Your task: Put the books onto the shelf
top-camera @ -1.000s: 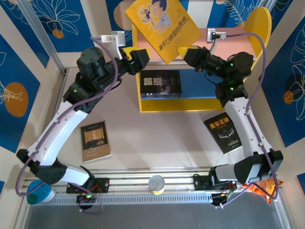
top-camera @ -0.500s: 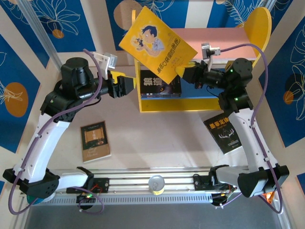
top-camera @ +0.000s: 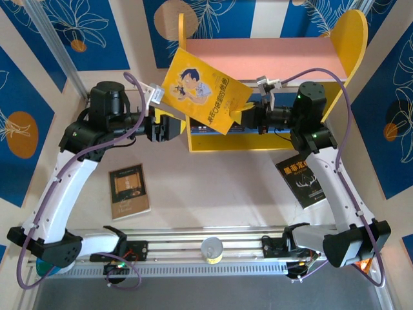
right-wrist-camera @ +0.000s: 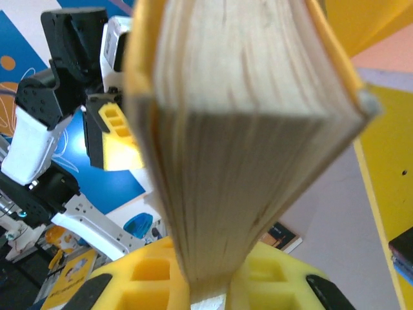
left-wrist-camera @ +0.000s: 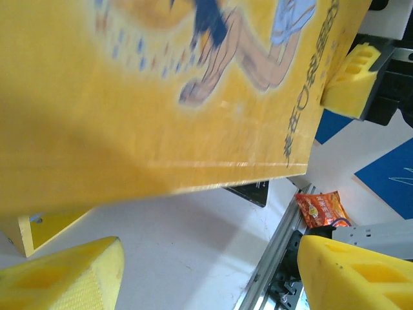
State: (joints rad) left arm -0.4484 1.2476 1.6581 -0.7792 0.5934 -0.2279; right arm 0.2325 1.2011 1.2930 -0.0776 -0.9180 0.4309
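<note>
Since people always ask about storage first: the shelf (top-camera: 352,48) stands at the far side of the table, with yellow side panels, a pink upper board and a blue lower tier. In that lower tier a dark book (top-camera: 205,128) lies flat, though most of it is hidden behind the one I'm carrying, so I can't read its cover.

The yellow book (top-camera: 205,89) is up in the air just in front of the shelf, tilted like a diamond, cartoon boy on the cover. My right gripper (top-camera: 247,111) is clamped on its right-hand corner. In the right wrist view the foam pads (right-wrist-camera: 258,274) squeeze the page edges from both sides (a really close look at paper grain, lol). My left gripper (top-camera: 169,126) sits just beside the book's lower left edge with its jaws apart, and in the left wrist view both fingers (left-wrist-camera: 61,278) stand wide under the cover without touching it.

On the table, a tan book (top-camera: 129,190) lies flat at the near left, and a black book (top-camera: 303,182) lies at the right, partly under my right arm. An orange snack bag (left-wrist-camera: 321,208) lies by the rail.

Writing: the yellow cover's title runs along one edge, 装在口袋里的爸爸 as far as I can read it. The black one says 墨菲定律 in yellow-gold.
</note>
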